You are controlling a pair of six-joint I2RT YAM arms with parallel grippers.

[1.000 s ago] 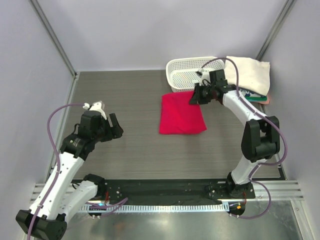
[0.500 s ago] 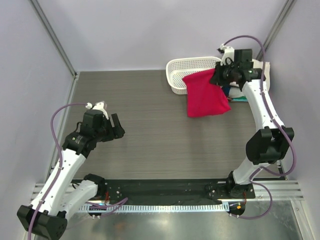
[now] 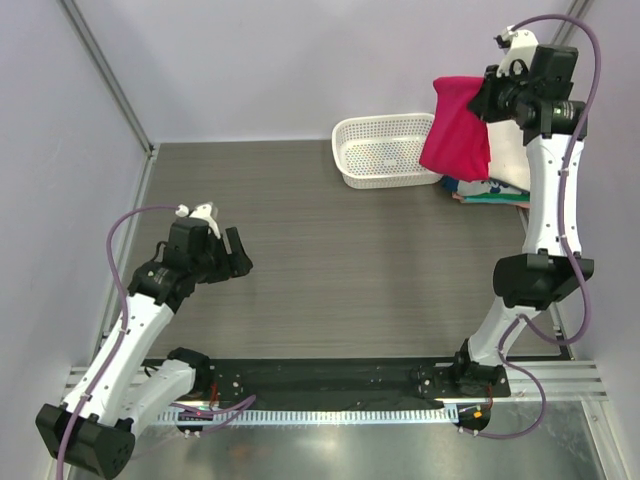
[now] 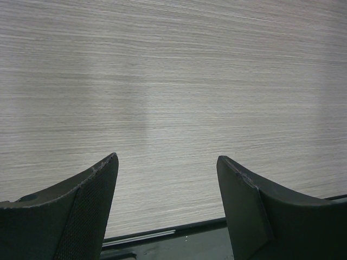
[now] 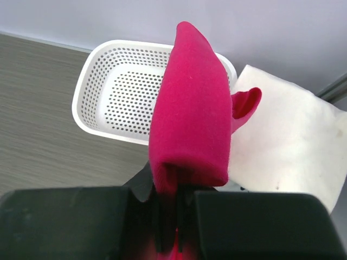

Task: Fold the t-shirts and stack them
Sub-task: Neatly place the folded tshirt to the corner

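My right gripper [image 3: 487,100] is shut on the folded crimson-red t-shirt [image 3: 457,132] and holds it high in the air, hanging down over the back right of the table. In the right wrist view the red t-shirt [image 5: 191,114] drapes from the closed gripper [image 5: 172,201]. Below it lies the cream-white t-shirt [image 5: 282,138] on a stack; teal and pink edges [image 3: 492,196] show under it in the top view. My left gripper [image 3: 233,257] is open and empty over bare table at the left; its fingers [image 4: 81,208] stand wide apart.
A white perforated plastic basket [image 3: 385,150] stands at the back centre, just left of the stack; it also shows in the right wrist view [image 5: 122,92]. Grey walls and metal posts close off the back and sides. A black rail runs along the near edge [image 3: 320,375].
My right gripper has lifted the red t-shirt off the table and carried it up and to the right, over the stack. The left arm has barely moved.
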